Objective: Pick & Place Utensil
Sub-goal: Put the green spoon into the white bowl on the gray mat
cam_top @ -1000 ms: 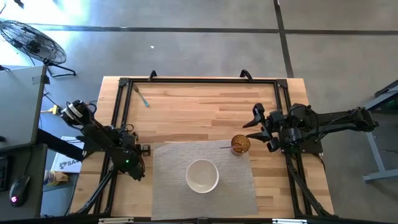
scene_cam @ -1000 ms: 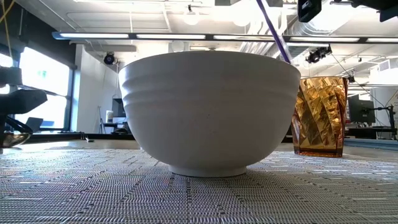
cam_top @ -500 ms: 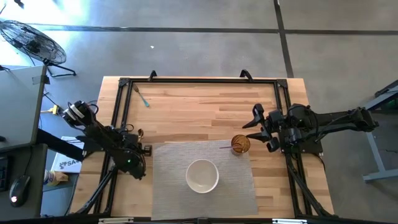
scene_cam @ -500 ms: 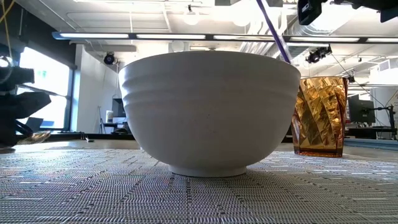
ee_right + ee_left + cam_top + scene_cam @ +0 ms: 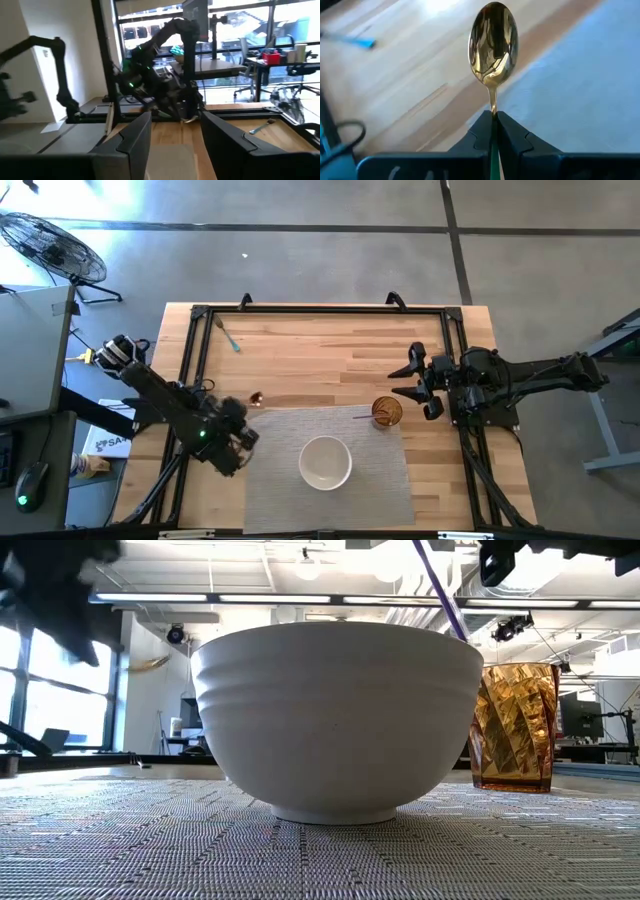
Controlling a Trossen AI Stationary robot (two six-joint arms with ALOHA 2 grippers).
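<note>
My left gripper (image 5: pixel 493 119) is shut on a gold spoon (image 5: pixel 494 45), carried above the near-left part of the table (image 5: pixel 300 360), by the left edge of the grey placemat (image 5: pixel 275 480). From above, the spoon's bowl (image 5: pixel 256 398) points toward the far edge, and the low view shows it in the air (image 5: pixel 150 663). A white bowl (image 5: pixel 325 463) stands on the mat. An amber cup (image 5: pixel 387 412) on the mat's far right corner holds a purple utensil (image 5: pixel 440 590). My right gripper (image 5: pixel 405 383) waits open just right of the cup. My left gripper pinches the spoon's thin neck (image 5: pixel 493 107) just behind the bowl between its two fingers (image 5: pixel 512 137). The fingers lie along the handle, which runs back between them out of sight. The spoon is lifted clear of the table, its bowl sticking out ahead of the fingertips.
A blue-handled utensil (image 5: pixel 228 335) lies on the wood near the far left corner. A black frame (image 5: pixel 320 310) runs around the table's edges. Bare wood shows between the mat and the far edge.
My left gripper has risen from low by the table's left edge and moved right toward the mat, carrying the spoon with it. The spoon now hangs higher in the air and nearer the bowl.
</note>
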